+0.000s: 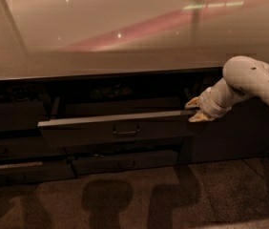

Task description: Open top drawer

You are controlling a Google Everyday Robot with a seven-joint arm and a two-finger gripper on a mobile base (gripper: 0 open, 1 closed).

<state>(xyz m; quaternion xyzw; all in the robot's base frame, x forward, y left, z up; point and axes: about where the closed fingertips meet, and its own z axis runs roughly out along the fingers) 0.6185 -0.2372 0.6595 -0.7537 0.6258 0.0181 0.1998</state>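
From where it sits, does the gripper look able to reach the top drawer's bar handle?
Probably yes. The gripper is at the right end of the top drawer, and nothing stands between it and the bar handle.

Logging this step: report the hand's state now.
Hand: at the right end of the top drawer, which is pulled partly out; open or closed cannot be told.

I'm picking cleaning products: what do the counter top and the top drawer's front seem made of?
The counter top looks like polished stone or laminate: glossy, mirroring ceiling lights. The top drawer front looks matte dark laminate or painted board, uncertain. The end effector sits at its right end.
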